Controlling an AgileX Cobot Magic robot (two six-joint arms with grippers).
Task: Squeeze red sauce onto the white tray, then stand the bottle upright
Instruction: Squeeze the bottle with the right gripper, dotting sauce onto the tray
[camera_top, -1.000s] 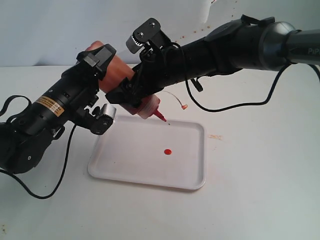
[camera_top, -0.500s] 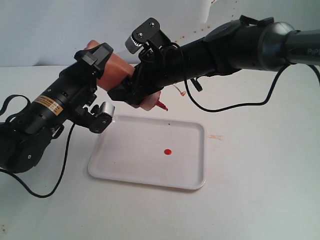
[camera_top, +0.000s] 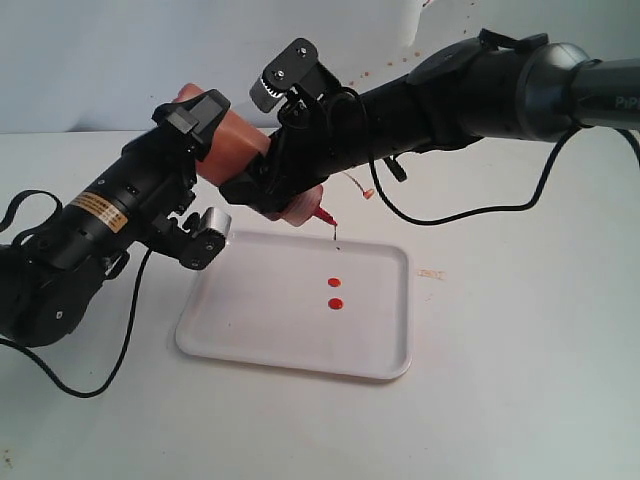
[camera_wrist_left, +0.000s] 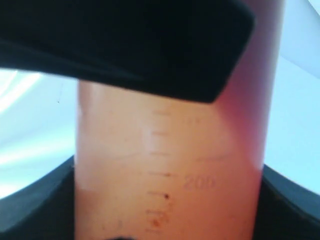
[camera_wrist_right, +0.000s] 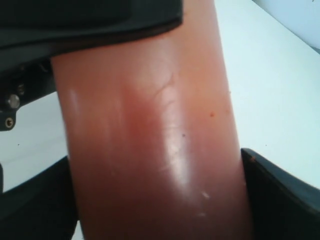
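Evidently both pincers pinched the tilted squeeze bottle (camera_top: 238, 148) above the desk (camera_top: 520, 380): the left pincer (camera_top: 205, 150) near its base, the right pincer (camera_top: 285, 190) nearer the red nozzle (camera_top: 324, 216), which pointed down over the white tray (camera_top: 250, 325); two red sauce drops (camera_top: 335, 303) lay on the tray; the bottle's scale (camera_wrist_left: 160, 175) read "200"; the right arm (camera_top: 520, 90) bore "Pip".

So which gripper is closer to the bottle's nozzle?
Right. The right gripper clamps the bottle just behind the nozzle; the left gripper holds its far, base end.
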